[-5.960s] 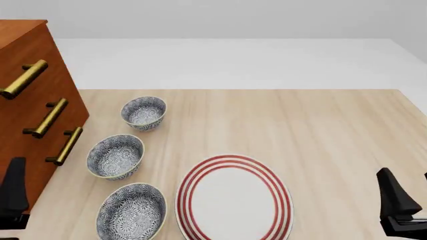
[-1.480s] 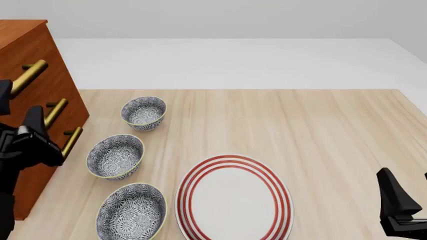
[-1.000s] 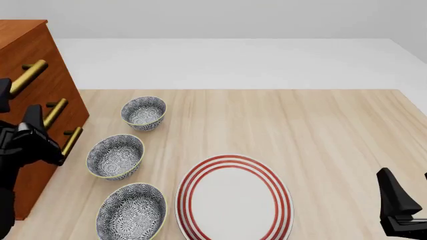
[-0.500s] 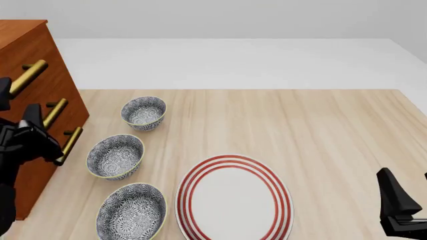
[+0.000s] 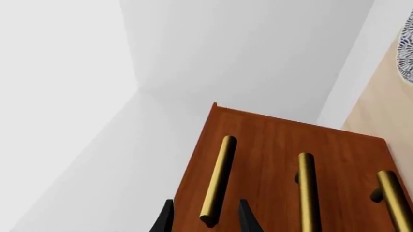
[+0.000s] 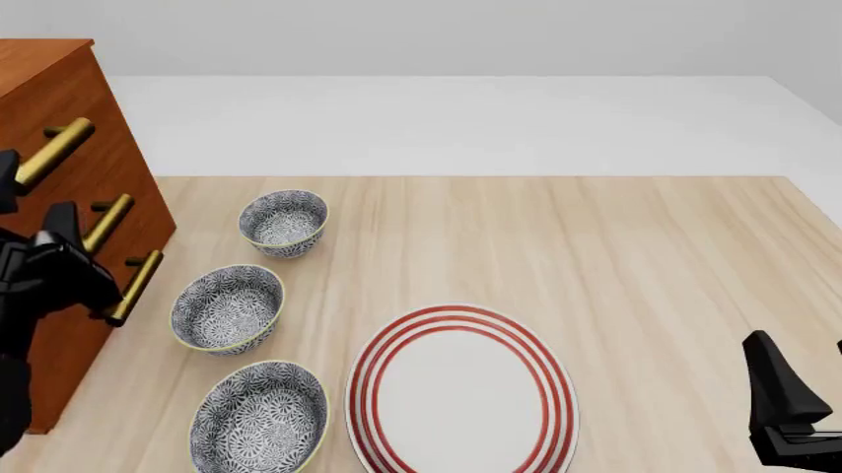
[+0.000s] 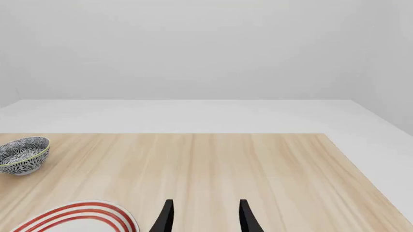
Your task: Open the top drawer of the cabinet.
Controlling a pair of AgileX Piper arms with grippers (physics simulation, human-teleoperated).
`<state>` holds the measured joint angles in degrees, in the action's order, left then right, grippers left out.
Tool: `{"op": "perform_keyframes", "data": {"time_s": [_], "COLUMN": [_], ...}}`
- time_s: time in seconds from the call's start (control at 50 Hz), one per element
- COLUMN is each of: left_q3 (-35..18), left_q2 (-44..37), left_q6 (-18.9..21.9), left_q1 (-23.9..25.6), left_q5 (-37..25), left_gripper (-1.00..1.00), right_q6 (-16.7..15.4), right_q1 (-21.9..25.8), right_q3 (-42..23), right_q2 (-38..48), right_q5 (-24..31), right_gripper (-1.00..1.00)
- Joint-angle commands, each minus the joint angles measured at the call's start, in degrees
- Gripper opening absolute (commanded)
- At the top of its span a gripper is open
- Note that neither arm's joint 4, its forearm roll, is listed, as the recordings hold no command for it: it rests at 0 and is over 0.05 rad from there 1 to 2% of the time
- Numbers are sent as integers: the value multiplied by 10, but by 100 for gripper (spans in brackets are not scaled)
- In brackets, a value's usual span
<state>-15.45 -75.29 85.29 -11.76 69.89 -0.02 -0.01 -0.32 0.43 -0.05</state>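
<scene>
The reddish-brown cabinet (image 6: 138,192) stands at the table's left edge, its three drawers all flush. The top drawer (image 6: 73,94) carries a brass bar handle (image 6: 53,153). My left gripper (image 6: 34,192) is raised in front of that drawer. In the left wrist view the left gripper (image 5: 205,220) is open, one finger on each side of the near end of the top handle (image 5: 216,179), without closing on it. My right gripper (image 6: 806,379) rests low at the near right corner; the right gripper (image 7: 205,220) is open with nothing between its fingers.
Three patterned bowls (image 6: 283,222) (image 6: 228,307) (image 6: 259,419) line up just right of the cabinet. A red-rimmed white plate (image 6: 460,389) lies near the front middle. The two lower brass handles (image 6: 105,222) (image 6: 136,286) sit under the left gripper.
The left arm has risen from the near left corner to the cabinet front and, over the last second, edged further in toward the top handle. The right arm has not moved.
</scene>
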Motion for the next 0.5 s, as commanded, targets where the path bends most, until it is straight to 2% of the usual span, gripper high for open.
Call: {"op": "perform_keyframes", "data": {"time_s": [0.02,0.5], "left_q3": [-7,-17], "left_q2": [-10,-22], "left_q6": [0,-1], "left_q1": [-6,-15], "left_q5": [0,0], "left_gripper": [100,100], "right_q6": [0,0], "right_q1": [0,0], "right_q3": [0,0], "right_q2": [0,0], "right_q5": [0,0], "right_gripper": [100,100]}}
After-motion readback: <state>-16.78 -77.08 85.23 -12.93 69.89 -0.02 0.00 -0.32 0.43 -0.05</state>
